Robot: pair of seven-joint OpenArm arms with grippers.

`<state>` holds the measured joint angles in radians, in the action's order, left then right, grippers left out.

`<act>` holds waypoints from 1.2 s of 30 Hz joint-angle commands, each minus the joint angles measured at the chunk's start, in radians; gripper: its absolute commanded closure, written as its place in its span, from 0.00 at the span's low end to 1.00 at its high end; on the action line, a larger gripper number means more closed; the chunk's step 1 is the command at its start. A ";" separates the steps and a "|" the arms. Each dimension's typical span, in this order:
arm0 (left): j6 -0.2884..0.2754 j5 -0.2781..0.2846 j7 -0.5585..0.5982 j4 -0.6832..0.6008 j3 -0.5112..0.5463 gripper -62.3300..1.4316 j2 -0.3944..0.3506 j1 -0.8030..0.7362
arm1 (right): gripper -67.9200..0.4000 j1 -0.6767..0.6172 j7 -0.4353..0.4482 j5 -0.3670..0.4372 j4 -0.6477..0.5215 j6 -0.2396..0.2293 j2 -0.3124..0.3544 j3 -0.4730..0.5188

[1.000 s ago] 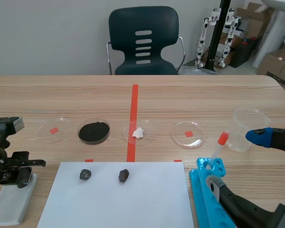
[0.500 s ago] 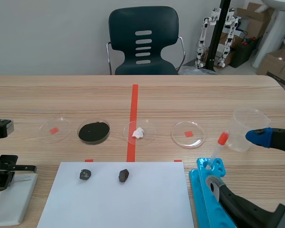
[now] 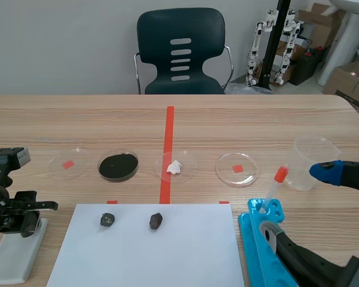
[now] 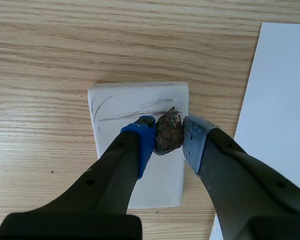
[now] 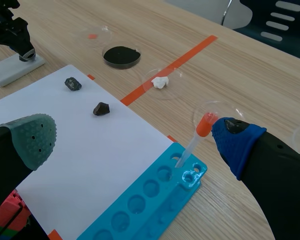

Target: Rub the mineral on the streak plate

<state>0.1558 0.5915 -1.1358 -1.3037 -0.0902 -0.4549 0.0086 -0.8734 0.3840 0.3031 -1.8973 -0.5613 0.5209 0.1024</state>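
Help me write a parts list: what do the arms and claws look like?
Both arms are matte black. The left claw has two thick black fingers with blue pads. The right claw has one grey-green dotted pad and one blue dotted pad.

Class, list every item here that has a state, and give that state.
Left hand: shut on the mineral.
Mineral: gripped over the streak plate.
Streak plate: flat, bearing grey streaks.
Right hand: open, empty.
Dropper: standing tilted in the blue tray.
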 commanded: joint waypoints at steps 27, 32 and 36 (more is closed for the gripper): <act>0.070 -0.166 0.049 -0.062 -0.001 0.84 -0.013 -0.032 | 0.00 0.009 0.015 0.014 -0.015 0.000 0.000 -0.001; 0.070 -0.165 0.229 -0.224 0.000 0.84 -0.039 -0.124 | 0.00 0.009 0.015 0.014 -0.015 0.000 0.000 -0.001; 0.069 -0.162 0.416 -0.336 0.001 0.84 -0.048 -0.196 | 0.00 0.009 0.015 0.014 -0.015 0.000 0.000 -0.001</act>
<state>0.2237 0.4313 -0.7403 -1.6302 -0.0967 -0.4965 -0.1814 -0.8734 0.3840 0.3031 -1.8973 -0.5613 0.5209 0.1024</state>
